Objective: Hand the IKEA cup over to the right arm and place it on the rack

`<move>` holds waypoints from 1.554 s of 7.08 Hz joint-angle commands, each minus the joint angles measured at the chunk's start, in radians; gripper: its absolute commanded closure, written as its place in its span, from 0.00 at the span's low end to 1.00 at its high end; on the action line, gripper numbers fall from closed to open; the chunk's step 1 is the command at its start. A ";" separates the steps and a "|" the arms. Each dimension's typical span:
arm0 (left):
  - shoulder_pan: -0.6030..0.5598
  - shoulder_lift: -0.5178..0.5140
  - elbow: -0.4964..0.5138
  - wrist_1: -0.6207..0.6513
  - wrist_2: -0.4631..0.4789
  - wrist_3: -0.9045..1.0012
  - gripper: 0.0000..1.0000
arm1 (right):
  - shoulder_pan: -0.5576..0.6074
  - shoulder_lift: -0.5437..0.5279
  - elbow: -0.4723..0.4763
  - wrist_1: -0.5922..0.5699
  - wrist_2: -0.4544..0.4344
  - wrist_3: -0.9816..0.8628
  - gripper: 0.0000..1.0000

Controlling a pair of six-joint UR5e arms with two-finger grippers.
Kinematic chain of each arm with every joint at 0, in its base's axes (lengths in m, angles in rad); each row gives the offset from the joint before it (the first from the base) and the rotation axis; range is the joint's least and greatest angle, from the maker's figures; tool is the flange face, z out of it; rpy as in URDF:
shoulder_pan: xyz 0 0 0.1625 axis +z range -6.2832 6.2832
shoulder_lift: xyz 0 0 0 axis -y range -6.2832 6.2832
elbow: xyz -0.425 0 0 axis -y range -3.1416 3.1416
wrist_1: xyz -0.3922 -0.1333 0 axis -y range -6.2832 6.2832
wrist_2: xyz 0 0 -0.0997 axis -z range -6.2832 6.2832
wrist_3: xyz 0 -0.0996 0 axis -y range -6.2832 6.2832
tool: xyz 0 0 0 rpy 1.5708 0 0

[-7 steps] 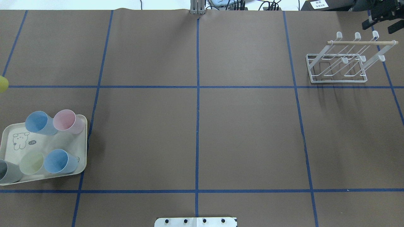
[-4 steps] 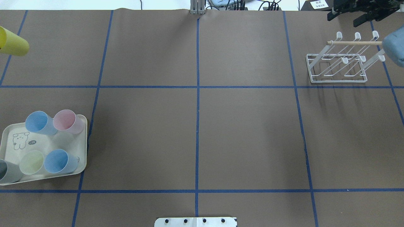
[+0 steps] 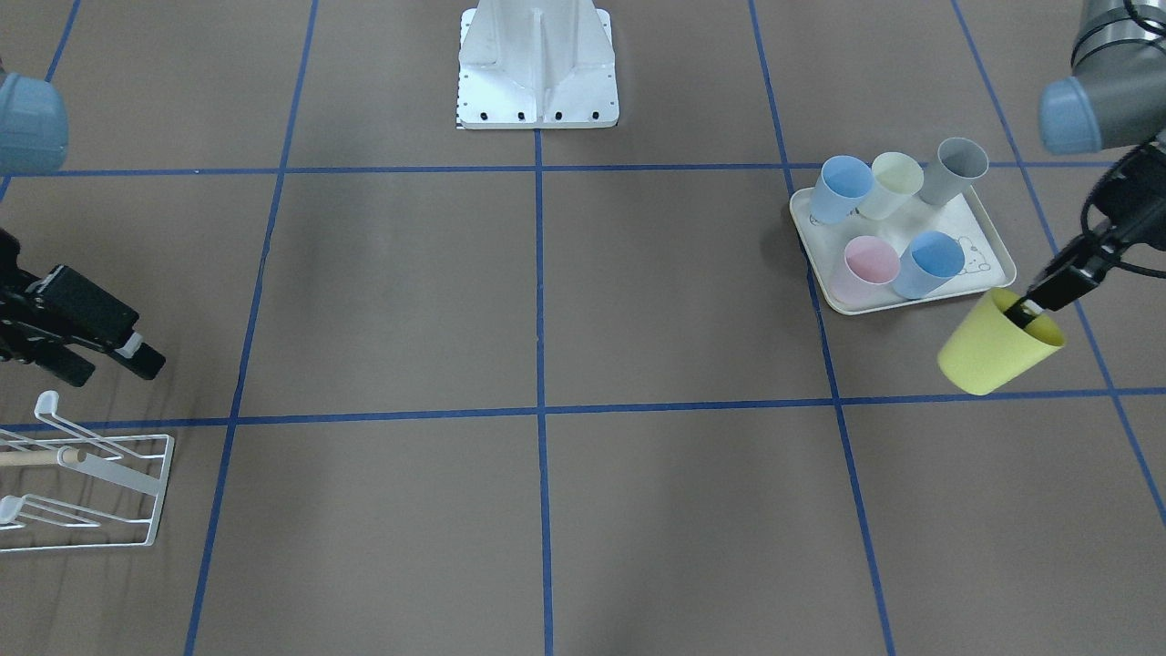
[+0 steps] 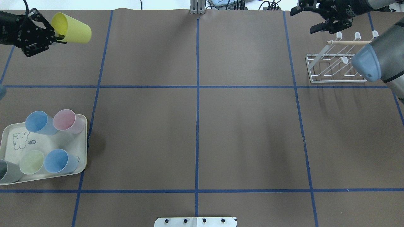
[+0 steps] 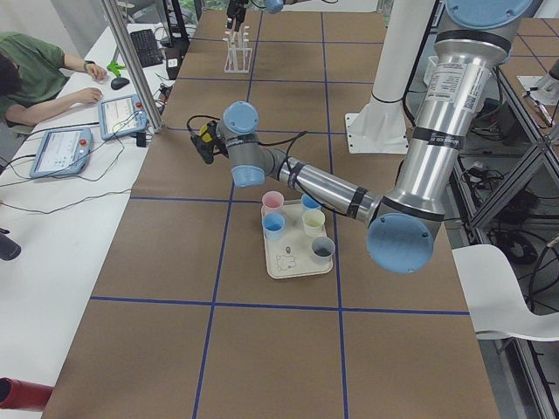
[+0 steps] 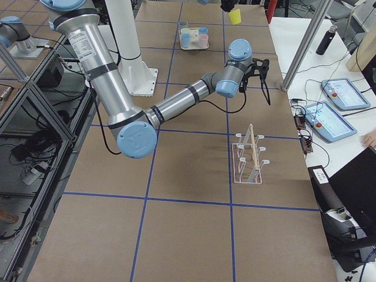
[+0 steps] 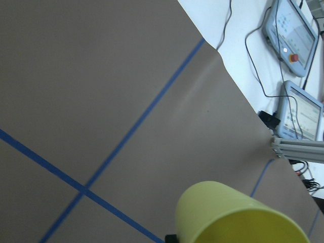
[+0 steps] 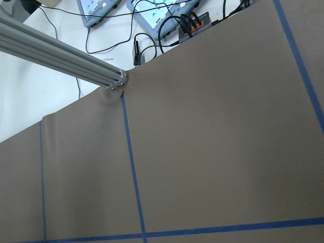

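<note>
A yellow IKEA cup point(image 4: 73, 30) hangs tilted above the table's far left, mouth toward my left gripper point(image 4: 56, 34). That gripper is shut on the cup's rim, one finger inside the mouth. The front-facing view shows the same cup point(image 3: 998, 348) just in front of the tray, and the left wrist view shows it point(image 7: 233, 217) at the bottom edge. The white wire rack point(image 4: 337, 64) with its wooden dowel stands at the far right. My right gripper point(image 4: 303, 22) hovers open and empty, just left of the rack near the far edge.
A cream tray point(image 4: 47, 142) at the near left carries several upright cups: blue, pink, pale green and grey. My right arm's elbow point(image 4: 369, 63) overlaps the rack's right end in the overhead view. Cables and control tablets lie beyond the far edge.
My left gripper has carried the yellow cup from the left edge toward the far side and to the right. My right gripper has slid left along the far edge, its elbow now over the rack.
</note>
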 commanded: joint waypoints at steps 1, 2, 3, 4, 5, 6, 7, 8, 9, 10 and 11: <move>0.150 -0.022 0.000 -0.203 0.234 -0.255 1.00 | -0.073 -0.003 -0.011 0.259 -0.095 0.254 0.00; 0.217 -0.023 0.001 -0.245 0.356 -0.347 1.00 | -0.127 -0.006 -0.011 0.374 -0.193 0.360 0.00; 0.288 -0.037 0.003 -0.298 0.446 -0.404 1.00 | -0.208 -0.006 -0.010 0.466 -0.309 0.446 0.00; 0.327 -0.064 0.003 -0.347 0.522 -0.475 1.00 | -0.287 0.000 -0.010 0.543 -0.430 0.534 0.00; 0.360 -0.086 0.003 -0.383 0.565 -0.507 1.00 | -0.349 0.034 -0.008 0.567 -0.509 0.574 0.00; 0.408 -0.111 0.004 -0.429 0.581 -0.506 1.00 | -0.375 0.069 -0.010 0.567 -0.517 0.617 0.00; 0.454 -0.132 0.003 -0.443 0.652 -0.506 1.00 | -0.391 0.081 -0.008 0.567 -0.519 0.637 0.00; 0.512 -0.149 0.015 -0.444 0.732 -0.503 1.00 | -0.402 0.083 -0.007 0.568 -0.535 0.645 0.00; 0.552 -0.169 0.015 -0.444 0.790 -0.503 1.00 | -0.422 0.084 -0.005 0.568 -0.589 0.694 0.00; 0.592 -0.195 0.018 -0.443 0.849 -0.500 1.00 | -0.449 0.084 -0.002 0.568 -0.624 0.694 0.00; 0.624 -0.213 0.018 -0.443 0.886 -0.499 1.00 | -0.466 0.086 -0.007 0.567 -0.634 0.694 0.00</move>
